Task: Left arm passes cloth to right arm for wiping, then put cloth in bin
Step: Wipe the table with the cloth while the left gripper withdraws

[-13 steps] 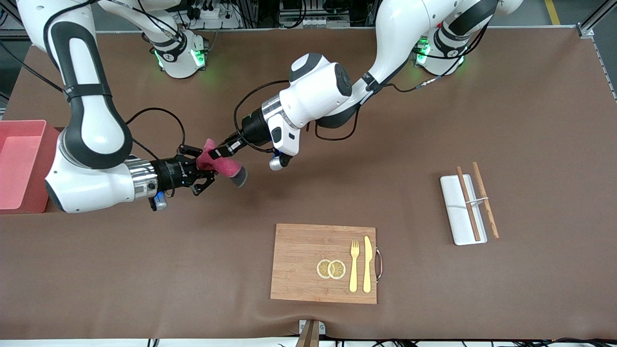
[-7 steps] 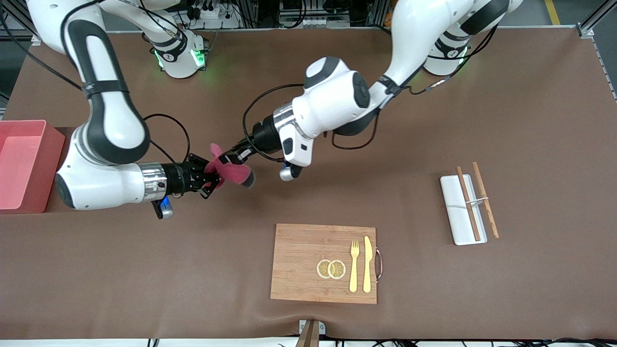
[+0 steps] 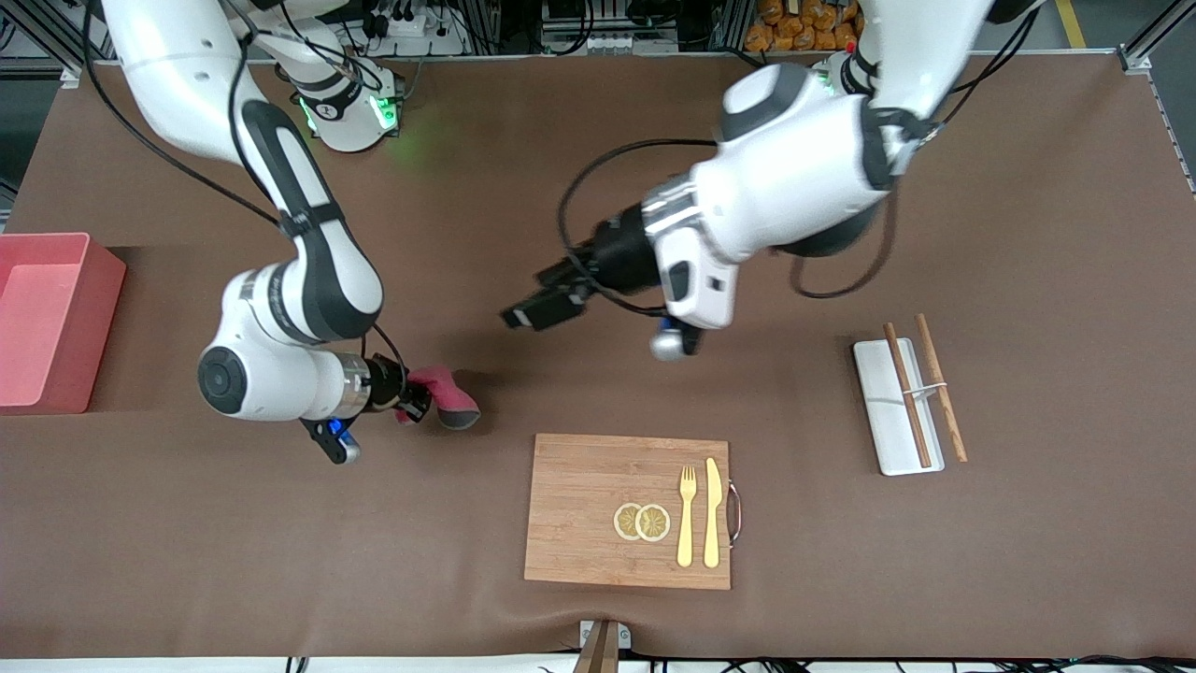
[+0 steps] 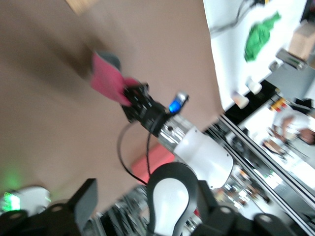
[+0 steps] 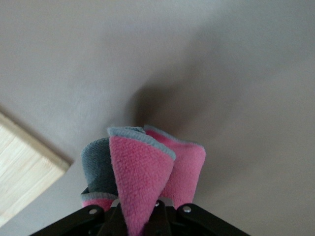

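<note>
The crimson-pink cloth [image 3: 447, 396], with its dark grey reverse showing at the tip, is pinched in my right gripper [image 3: 418, 400]. It hangs low over the brown table, close to the wooden board's corner. In the right wrist view the folded cloth [image 5: 142, 172] sticks out from between the shut fingers of the right gripper [image 5: 140, 216]. My left gripper [image 3: 526, 314] is open and empty, in the air over the table's middle, well apart from the cloth. The left wrist view shows the cloth [image 4: 106, 81] farther off. The salmon-pink bin [image 3: 47, 318] stands at the right arm's end of the table.
A wooden cutting board [image 3: 598, 505] with two lemon slices [image 3: 642, 522], a fork [image 3: 687, 514] and a knife [image 3: 712, 512] lies near the front camera. A white tray [image 3: 883, 411] with two chopsticks [image 3: 908, 393] lies toward the left arm's end.
My left gripper let go of the cloth and drew back toward its own end. My right gripper closed on the cloth and carried it toward the cutting board.
</note>
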`<state>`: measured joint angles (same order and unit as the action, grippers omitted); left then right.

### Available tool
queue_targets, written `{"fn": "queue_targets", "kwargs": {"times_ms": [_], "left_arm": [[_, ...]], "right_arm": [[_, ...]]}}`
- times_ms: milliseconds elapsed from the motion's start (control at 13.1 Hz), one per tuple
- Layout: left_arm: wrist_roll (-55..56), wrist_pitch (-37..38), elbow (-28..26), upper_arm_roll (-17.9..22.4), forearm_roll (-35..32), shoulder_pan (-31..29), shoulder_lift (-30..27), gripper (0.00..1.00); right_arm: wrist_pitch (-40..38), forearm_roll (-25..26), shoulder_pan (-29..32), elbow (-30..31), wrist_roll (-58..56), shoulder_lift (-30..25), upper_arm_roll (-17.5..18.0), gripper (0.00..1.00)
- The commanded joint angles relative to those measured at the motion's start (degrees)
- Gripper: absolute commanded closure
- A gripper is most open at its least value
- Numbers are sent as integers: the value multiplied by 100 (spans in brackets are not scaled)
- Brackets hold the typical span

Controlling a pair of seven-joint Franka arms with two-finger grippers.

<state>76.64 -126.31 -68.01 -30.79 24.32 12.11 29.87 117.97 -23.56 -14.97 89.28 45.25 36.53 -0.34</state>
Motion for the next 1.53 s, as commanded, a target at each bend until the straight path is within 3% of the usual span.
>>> {"fn": "queue_targets", "kwargs": {"times_ms": [0,77,306,459,612,919,995,1225,1301,1455], "left_arm": [[-200,903,-309,-14,-1099,-515,-542,0],[-455,1202,-309,-23,-1374,-647,-639,0],[-1718,2283,-318,-14,-1789,-1261,-946,0],[-2379,2986,-318,-14,-2236,-1579,-1114,0],[-2837,3401,-318,-14,-2589,-1859,-1237,0],[-4032,3657,-388,-58,-2643,-2484,-1404,0],[-4409,3727,-423,107,-2625,-2398,-1561,0],[-5681,3701,-1080,1563,-2564,-1547,-2167,0],[-6078,3701,-1248,1907,-2564,-1345,-2326,0],[-6485,3701,-1459,2401,-2555,-1132,-2546,0]], "right_arm": [[497,133,46,115,-575,179,-19,100],[542,194,116,133,-979,231,-71,100],[551,1359,615,107,-1755,276,-274,100],[569,1731,1090,107,-2578,293,-274,100],[691,2178,1713,72,-3615,311,-274,100],[1105,3067,2664,-77,-5321,311,-274,100],[1105,3251,2848,-208,-5717,302,-274,100],[1096,4067,3061,-893,-6869,276,-274,100],[1105,4366,3035,-938,-6863,276,-274,100],[1253,4405,2947,-843,-6506,319,-265,100]]}}
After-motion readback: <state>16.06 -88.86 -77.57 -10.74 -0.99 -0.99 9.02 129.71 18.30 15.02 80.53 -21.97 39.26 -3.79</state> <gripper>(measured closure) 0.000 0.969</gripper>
